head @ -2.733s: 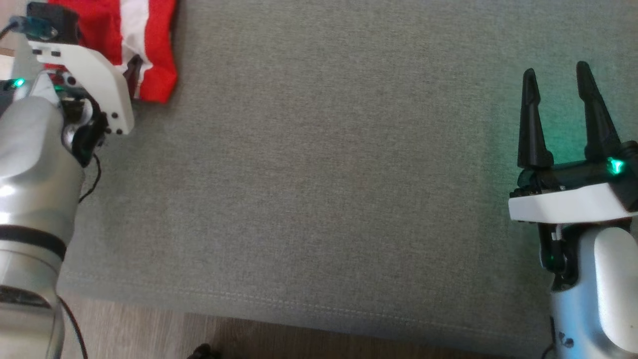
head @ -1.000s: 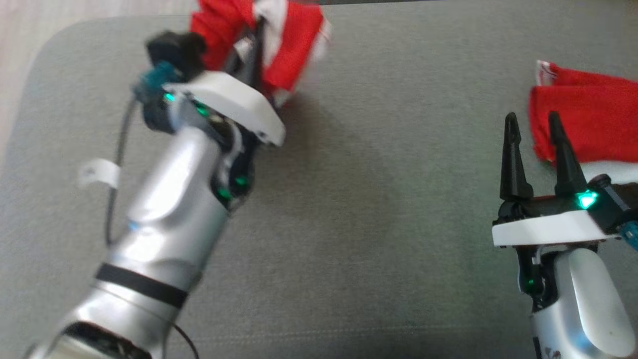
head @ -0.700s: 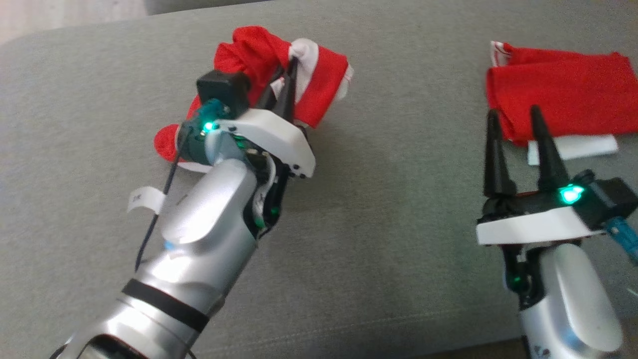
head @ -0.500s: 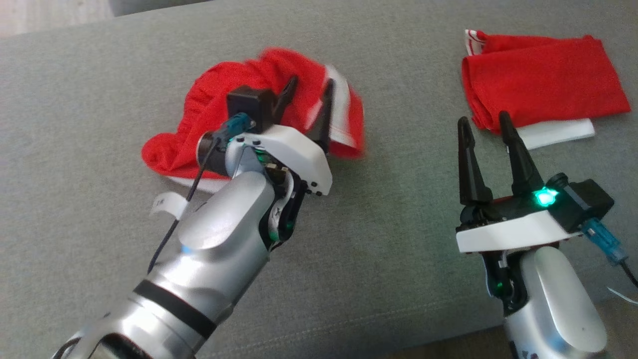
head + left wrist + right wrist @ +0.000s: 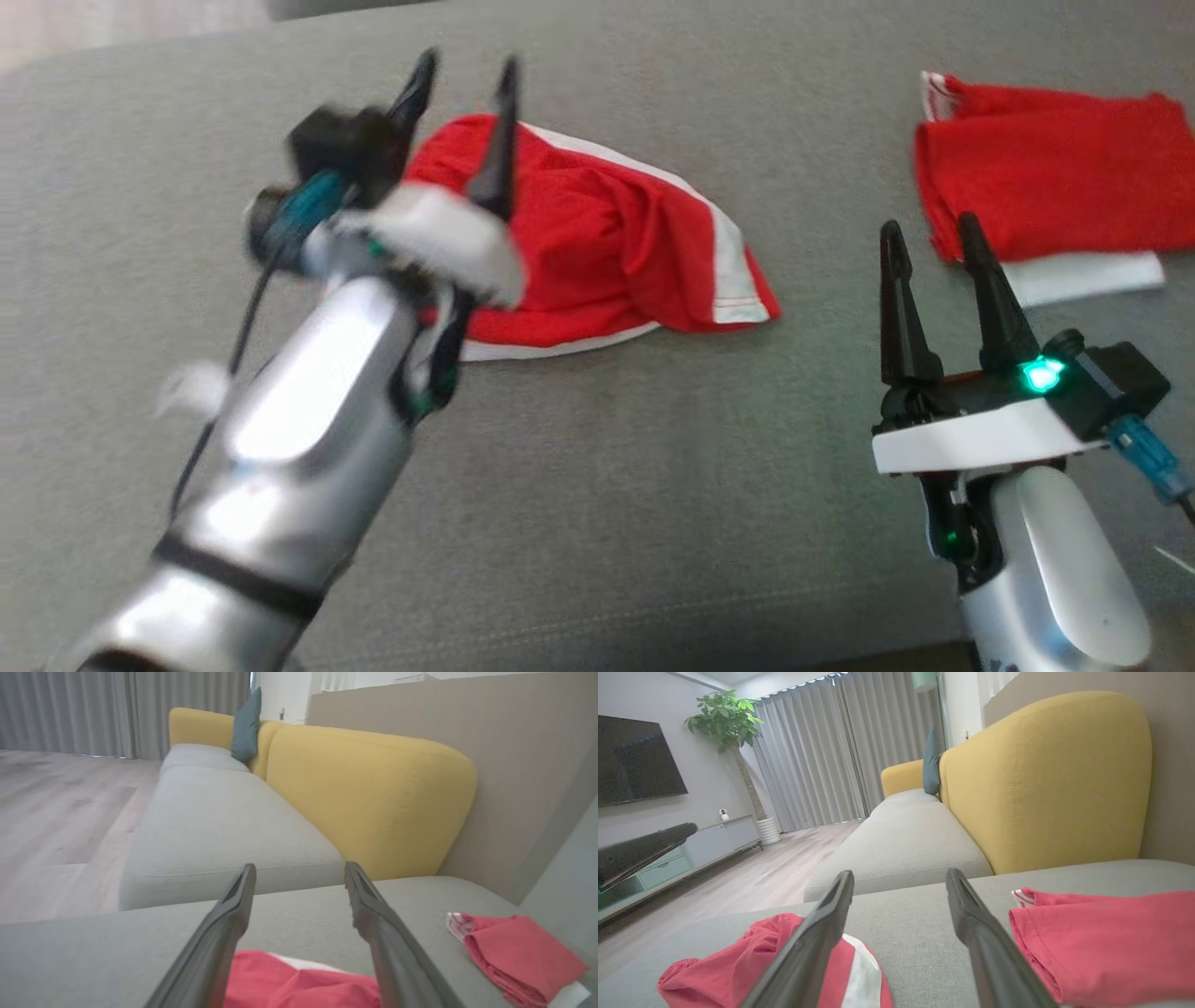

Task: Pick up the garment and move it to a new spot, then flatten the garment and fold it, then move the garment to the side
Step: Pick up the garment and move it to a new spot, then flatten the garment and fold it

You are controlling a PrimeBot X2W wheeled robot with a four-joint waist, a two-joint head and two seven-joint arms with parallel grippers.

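Now: the garment (image 5: 616, 243), red shorts with white side stripes, lies crumpled on the grey sofa seat (image 5: 607, 485), left of centre in the head view. Neither claw has hold of it.

The left gripper (image 5: 465, 67) is over the garment's left end and motion-blurred. Its fingers are spread wide with nothing between them; the left wrist view shows the red cloth below the fingers.

The right gripper (image 5: 929, 226) hovers well apart from the garment, fingers wide and empty. A folded red cloth (image 5: 1046, 177) lies at far right, just beyond the right fingertips. A yellow backrest (image 5: 373, 798) stands behind the seat.
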